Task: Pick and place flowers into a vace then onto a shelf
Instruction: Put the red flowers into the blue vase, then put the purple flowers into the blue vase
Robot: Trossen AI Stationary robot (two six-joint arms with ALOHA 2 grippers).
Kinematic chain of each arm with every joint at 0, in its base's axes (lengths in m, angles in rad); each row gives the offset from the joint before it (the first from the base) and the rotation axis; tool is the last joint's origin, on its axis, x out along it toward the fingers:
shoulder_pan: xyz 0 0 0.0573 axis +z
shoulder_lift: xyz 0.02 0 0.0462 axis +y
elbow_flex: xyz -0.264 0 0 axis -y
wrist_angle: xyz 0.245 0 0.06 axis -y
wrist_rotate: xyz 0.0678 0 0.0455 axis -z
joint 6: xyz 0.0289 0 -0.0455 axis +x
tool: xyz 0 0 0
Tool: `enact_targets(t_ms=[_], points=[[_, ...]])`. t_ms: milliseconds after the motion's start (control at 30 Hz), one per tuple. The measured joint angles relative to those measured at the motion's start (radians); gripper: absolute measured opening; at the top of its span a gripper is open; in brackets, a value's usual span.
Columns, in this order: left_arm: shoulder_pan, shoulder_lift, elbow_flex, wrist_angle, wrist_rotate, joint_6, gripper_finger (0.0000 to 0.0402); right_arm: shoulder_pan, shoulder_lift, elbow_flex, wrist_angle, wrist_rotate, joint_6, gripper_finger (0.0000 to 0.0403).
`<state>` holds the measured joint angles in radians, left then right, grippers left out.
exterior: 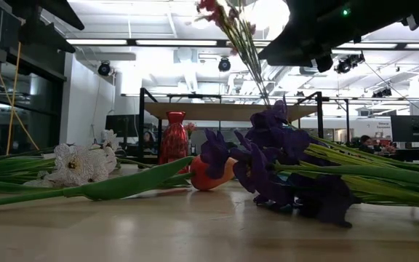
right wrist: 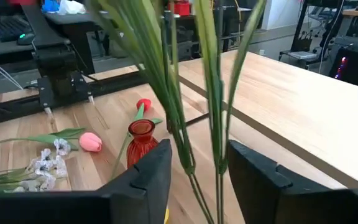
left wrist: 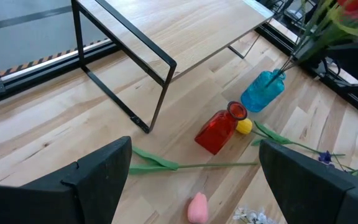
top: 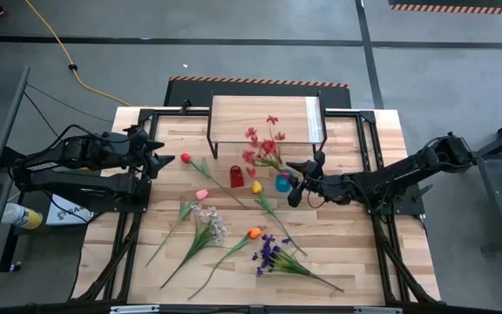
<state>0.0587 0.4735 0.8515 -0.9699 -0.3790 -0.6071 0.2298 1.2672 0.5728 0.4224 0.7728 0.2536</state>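
A red blossom spray (top: 264, 144) stands with its green stems (right wrist: 204, 124) in a blue vase (top: 283, 182) in front of the shelf (top: 264, 118). My right gripper (top: 299, 179) is open beside the vase, one finger on either side of the stems (left wrist: 294, 53), apart from them. A red vase (top: 236, 175) stands to the left of the blue one. Tulips and sprays lie flat on the table: red (top: 186, 158), pink (top: 202, 194), yellow (top: 256, 187), orange (top: 254, 233), white (top: 209, 218), purple (top: 268, 253). My left gripper (top: 159, 157) waits open at the table's left.
The shelf's thin black legs (left wrist: 151, 93) stand just behind the vases. Black frame rails (top: 369, 139) run along the table's left and right sides. The lying flowers fill the table's middle and near part; bare wood (top: 356, 253) lies at the near right.
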Motion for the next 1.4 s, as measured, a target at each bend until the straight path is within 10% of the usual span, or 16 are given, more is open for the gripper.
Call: enact_targets(t_ms=[500, 867, 1400], points=[[0.0, 0.0, 0.0, 0.0, 0.0, 0.0, 0.0386, 0.0, -0.249, 0.0, -0.444, -0.345, 0.2, 0.0161], [0.0, 0.0, 0.0, -0.001, 0.0, 0.0, 0.0386, 0.043, -0.247, 0.0, -0.73, -0.906, 0.611, 0.0161], [0.0, 0.0, 0.0, -0.001, 0.0, 0.0, 0.0386, 0.3, -0.046, 0.0, -0.403, -0.798, 0.78, 0.016]])
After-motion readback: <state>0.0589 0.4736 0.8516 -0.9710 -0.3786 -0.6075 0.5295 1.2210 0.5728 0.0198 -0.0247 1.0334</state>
